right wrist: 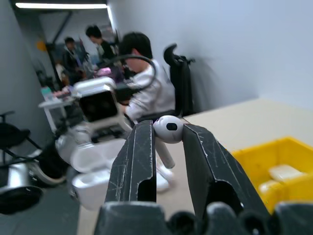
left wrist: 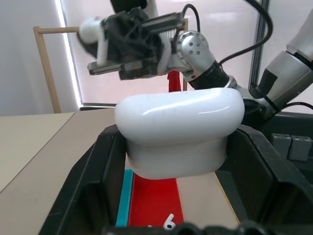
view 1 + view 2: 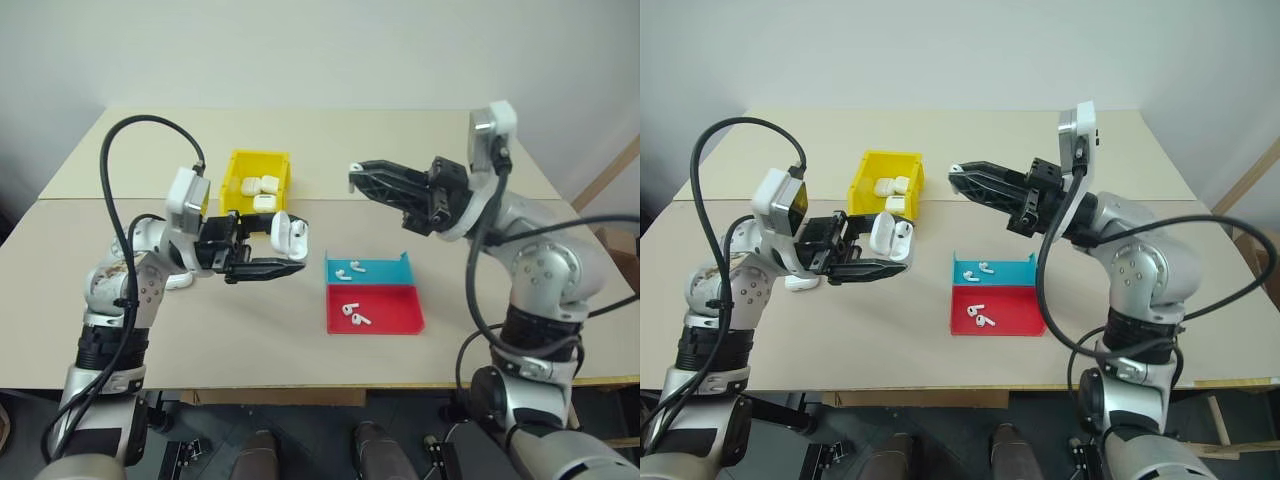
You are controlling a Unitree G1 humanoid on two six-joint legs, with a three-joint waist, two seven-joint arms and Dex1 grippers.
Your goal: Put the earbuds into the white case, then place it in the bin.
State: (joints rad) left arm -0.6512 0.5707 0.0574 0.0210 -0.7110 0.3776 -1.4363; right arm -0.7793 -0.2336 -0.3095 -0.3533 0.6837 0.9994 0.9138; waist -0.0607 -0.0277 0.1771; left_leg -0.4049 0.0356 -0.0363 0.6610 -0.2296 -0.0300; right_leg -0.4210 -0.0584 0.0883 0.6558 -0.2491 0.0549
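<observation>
Table (image 3: 150,300): beige top, carries everything. Landmark is the tray (image 3: 372,297), a flat piece with a blue half and a red half, lying near the table's middle. Bin (image 3: 256,181): yellow, sits beyond the tray and to its left, well apart from it, with several closed white cases (image 3: 262,190) inside. Left gripper (image 3: 262,253): held above the table just left of the tray, pointing toward it, fingers clamped on the case (image 3: 288,234), whose lid stands hinged open; in the left wrist view the case (image 2: 178,129) sits wedged between the two black fingers (image 2: 93,191). Right gripper (image 3: 354,181): raised above the table beyond the tray, pointing left toward the bin side; in the right wrist view its fingers (image 1: 134,161) pinch one earbud (image 1: 167,131) by its head, stem hanging down between them. Earbuds (image 3: 351,268) on the tray: two on the blue half, two more (image 3: 353,314) on the red half, none touching the grippers.
</observation>
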